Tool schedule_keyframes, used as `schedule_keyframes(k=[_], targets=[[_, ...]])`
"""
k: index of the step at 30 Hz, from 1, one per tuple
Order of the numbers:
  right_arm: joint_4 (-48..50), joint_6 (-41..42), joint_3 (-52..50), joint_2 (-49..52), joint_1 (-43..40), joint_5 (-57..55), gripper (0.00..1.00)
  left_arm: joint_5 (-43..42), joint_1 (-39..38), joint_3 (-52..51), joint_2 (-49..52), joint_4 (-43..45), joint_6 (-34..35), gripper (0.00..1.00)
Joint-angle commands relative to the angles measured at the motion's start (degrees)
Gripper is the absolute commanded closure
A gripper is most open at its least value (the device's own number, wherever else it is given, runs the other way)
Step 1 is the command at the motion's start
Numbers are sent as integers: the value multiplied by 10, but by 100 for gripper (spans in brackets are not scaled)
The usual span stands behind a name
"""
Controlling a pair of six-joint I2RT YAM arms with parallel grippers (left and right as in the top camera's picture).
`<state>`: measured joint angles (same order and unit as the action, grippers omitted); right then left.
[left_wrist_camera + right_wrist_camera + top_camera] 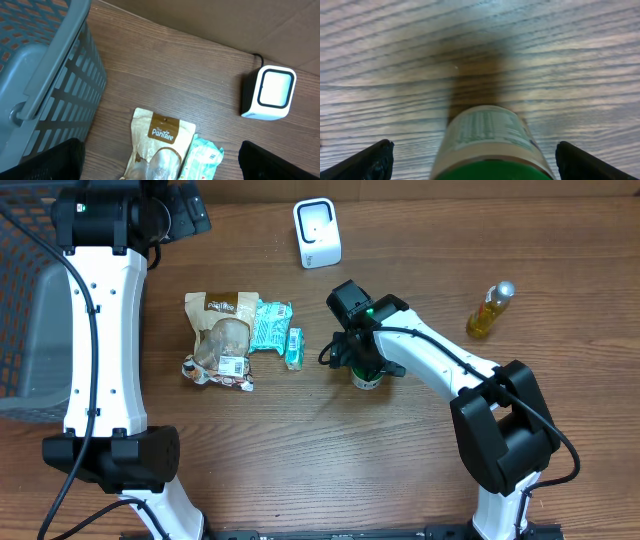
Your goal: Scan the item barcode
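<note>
A small jar with a green lid and a pale printed label (367, 379) (487, 135) stands upright on the wooden table. My right gripper (361, 364) (474, 146) is lowered over it, open, one black finger (370, 161) on each side with a gap to the jar. The white barcode scanner (317, 232) (270, 93) stands at the back of the table. My left gripper (188, 215) (160, 145) hangs open and empty at the back left, above a brown PanTree pouch (222, 330) (161, 145).
A mint-green wipes pack (270, 326) (202, 159) and a small teal pack (294, 348) lie beside the pouch. A yellow oil bottle (489, 311) stands at the right. A grey basket (30, 310) (45, 75) fills the left edge.
</note>
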<state>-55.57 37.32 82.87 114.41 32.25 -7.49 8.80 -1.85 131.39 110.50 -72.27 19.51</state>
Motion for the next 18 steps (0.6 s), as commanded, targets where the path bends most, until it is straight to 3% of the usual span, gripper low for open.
schedule_keyframes(k=[1, 18], targets=[[5, 4, -4, 6, 0, 12, 0, 2, -1, 11, -3, 1, 2, 0], [4, 4, -4, 6, 0, 12, 3, 2, -1, 11, -3, 1, 2, 0]])
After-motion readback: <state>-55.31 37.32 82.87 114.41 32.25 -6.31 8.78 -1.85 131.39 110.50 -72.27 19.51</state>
